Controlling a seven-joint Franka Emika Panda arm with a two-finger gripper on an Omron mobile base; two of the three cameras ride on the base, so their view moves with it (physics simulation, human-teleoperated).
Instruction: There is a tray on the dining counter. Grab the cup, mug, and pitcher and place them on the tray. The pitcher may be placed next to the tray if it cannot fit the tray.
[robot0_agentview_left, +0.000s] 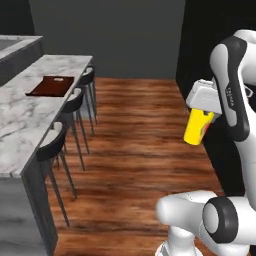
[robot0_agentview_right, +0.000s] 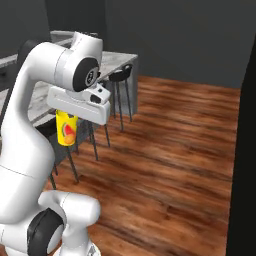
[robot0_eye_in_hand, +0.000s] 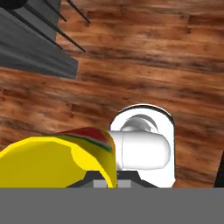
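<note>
My gripper (robot0_agentview_left: 202, 119) is shut on the cup (robot0_agentview_left: 198, 128), a bright yellow tumbler with a red mark, and holds it high over the wooden floor, well right of the dining counter (robot0_agentview_left: 30, 117). In the right base view the cup (robot0_agentview_right: 66, 129) hangs under the white hand of the gripper (robot0_agentview_right: 70, 119). The cup's rim (robot0_eye_in_hand: 57, 157) sits close at the lower left of the hand view. The dark reddish-brown tray (robot0_agentview_left: 51, 85) lies flat on the far part of the dining counter. The mug and the pitcher are out of view.
Three dark round stools (robot0_agentview_left: 74, 101) line the counter's right side, their thin legs on the wooden floor (robot0_agentview_left: 140, 150). A dark wall (robot0_agentview_left: 200, 45) rises behind the arm. The floor between me and the stools is open.
</note>
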